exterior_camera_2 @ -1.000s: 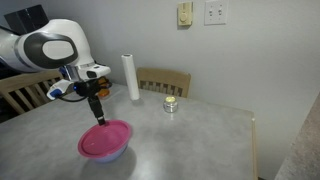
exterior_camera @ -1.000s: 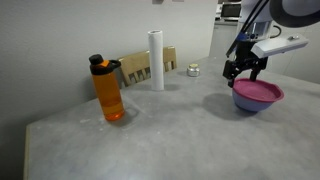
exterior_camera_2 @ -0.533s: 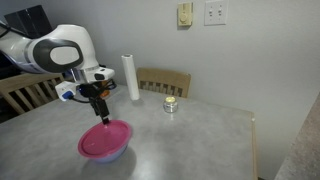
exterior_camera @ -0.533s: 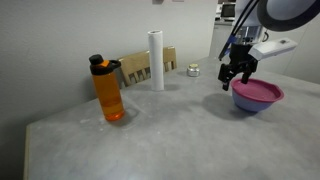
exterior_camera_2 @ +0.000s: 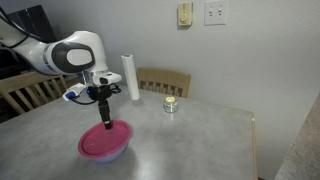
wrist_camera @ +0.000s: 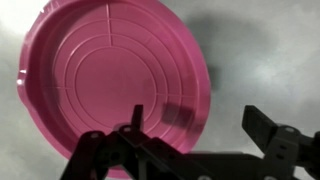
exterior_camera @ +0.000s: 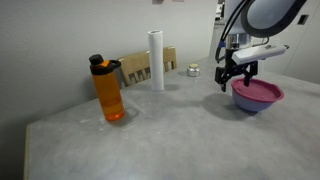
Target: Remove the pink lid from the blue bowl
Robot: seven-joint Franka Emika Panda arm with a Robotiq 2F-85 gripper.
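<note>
The pink lid (exterior_camera_2: 105,140) sits on the blue bowl (exterior_camera: 248,105), well in from the bench (exterior_camera: 150,135) edge. Looks like light, stiff, slick plastic, so pinch the raised rim. The tool (wrist_camera: 195,125) hangs wide open and empty, straddling that rim.

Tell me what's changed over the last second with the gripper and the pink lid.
The gripper has shifted slightly sideways over the rim of the pink lid, toward the orange bottle in an exterior view. It is open and has taken hold of nothing. The lid sits on the blue bowl as before; the bottle, the white roll and the tin have not moved.
</note>
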